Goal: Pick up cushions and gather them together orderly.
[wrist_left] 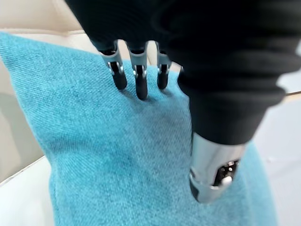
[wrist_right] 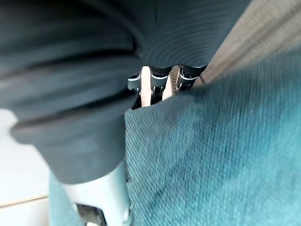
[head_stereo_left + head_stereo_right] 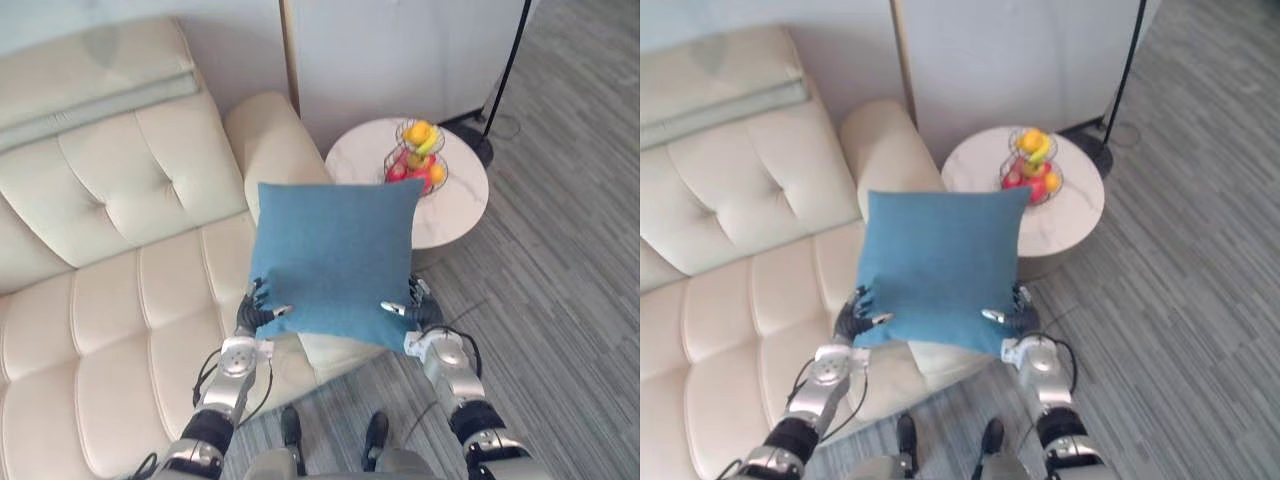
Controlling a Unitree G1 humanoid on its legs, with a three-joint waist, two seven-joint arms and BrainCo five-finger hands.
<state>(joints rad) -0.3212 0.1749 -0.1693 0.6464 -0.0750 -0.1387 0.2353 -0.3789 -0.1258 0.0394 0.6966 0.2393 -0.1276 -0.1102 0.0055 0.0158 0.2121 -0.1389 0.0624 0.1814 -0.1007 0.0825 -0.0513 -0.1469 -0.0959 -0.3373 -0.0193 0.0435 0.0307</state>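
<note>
A blue cushion lies on the end of the cream sofa, by its arm, with open hands at its two lower corners: the left hand at one, the right hand at the other, thumbs over the face. Beside the sofa's arm, a round white bench carries a tiered wire basket holding orange, yellow and red fruit
</note>
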